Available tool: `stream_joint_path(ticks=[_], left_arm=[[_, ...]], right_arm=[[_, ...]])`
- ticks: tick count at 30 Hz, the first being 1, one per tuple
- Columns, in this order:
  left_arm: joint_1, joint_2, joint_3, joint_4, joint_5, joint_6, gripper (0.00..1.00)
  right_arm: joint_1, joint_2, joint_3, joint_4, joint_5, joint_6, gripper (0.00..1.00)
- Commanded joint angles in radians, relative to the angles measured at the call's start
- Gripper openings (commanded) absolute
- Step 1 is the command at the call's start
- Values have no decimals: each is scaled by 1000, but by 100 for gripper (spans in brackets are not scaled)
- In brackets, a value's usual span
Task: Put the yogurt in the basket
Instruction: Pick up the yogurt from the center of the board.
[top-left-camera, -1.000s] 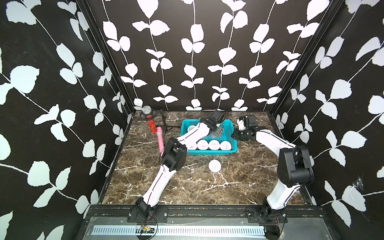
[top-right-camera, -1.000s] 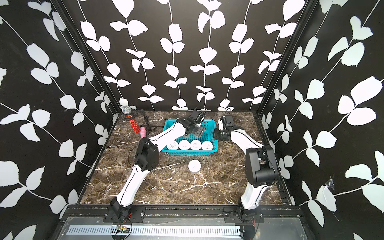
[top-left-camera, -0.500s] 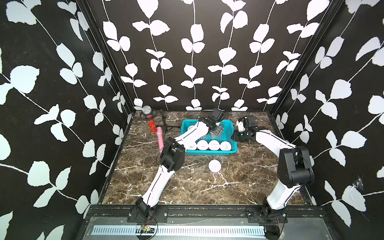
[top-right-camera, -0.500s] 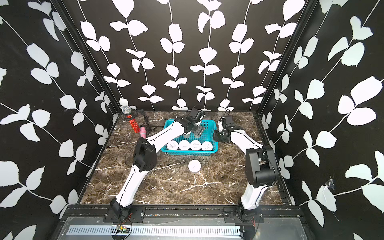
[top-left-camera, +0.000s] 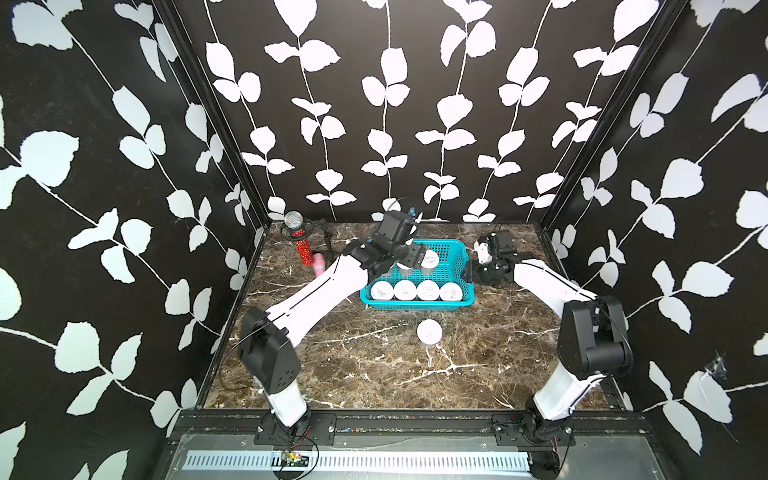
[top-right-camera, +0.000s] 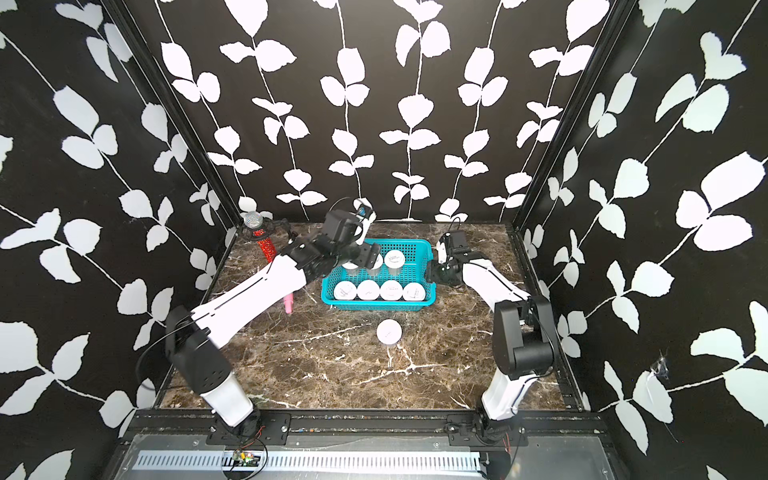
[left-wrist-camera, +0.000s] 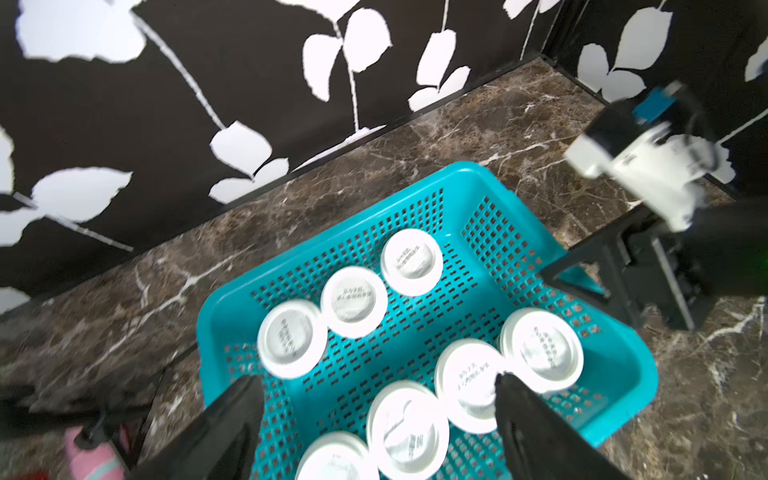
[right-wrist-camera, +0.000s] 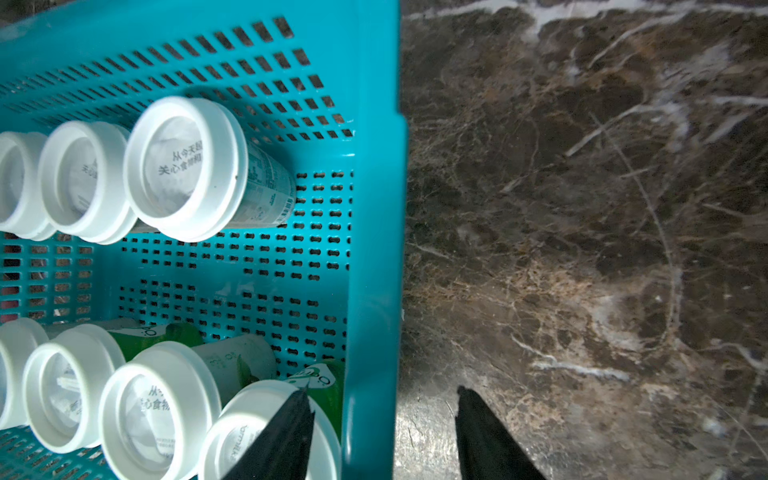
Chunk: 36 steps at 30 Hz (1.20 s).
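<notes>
Right pincer (right-wrist-camera: 382, 391) just loosened: was clamped on basket (top-left-camera: 415, 306) right rim, now released, one finger each side of rim, gap showing. Left pincer (left-wrist-camera: 376, 380) spread wide, empty, drawn up from over basket's rear row. Reads as latest drop finished, basket no longer steadied.

Basket holds seven yogurt cups (top-left-camera: 405, 289), upright: four along robot-side wall, three behind. Eighth cup (top-left-camera: 429, 331) upright on counter (top-left-camera: 353, 365), just outside basket's robot-side wall. One pick left.

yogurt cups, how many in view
8. Seven yogurt cups stand in the basket: four in the near row, three behind. The eighth stands on the table in front.
</notes>
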Motion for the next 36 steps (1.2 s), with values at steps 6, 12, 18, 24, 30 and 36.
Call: stream_joint_path(ticks=[6, 12, 18, 24, 30, 36], left_arm=[[24, -193, -284, 24, -33, -112, 88], [63, -320, -457, 49, -66, -180, 88], [76, -388, -551, 49, -84, -217, 88], [83, -449, -608, 36, -105, -238, 88], [84, -475, -630, 35, -120, -247, 88], [84, -472, -631, 44, -121, -248, 88]], right_arm=[[5, -104, -19, 3, 59, -60, 64], [11, -210, -73, -5, 55, -84, 67], [57, -303, -121, -51, 52, -127, 71], [155, -383, -165, -98, 67, -178, 73], [282, -434, -206, -136, 57, -214, 75], [389, -415, -231, -183, 21, -253, 77]])
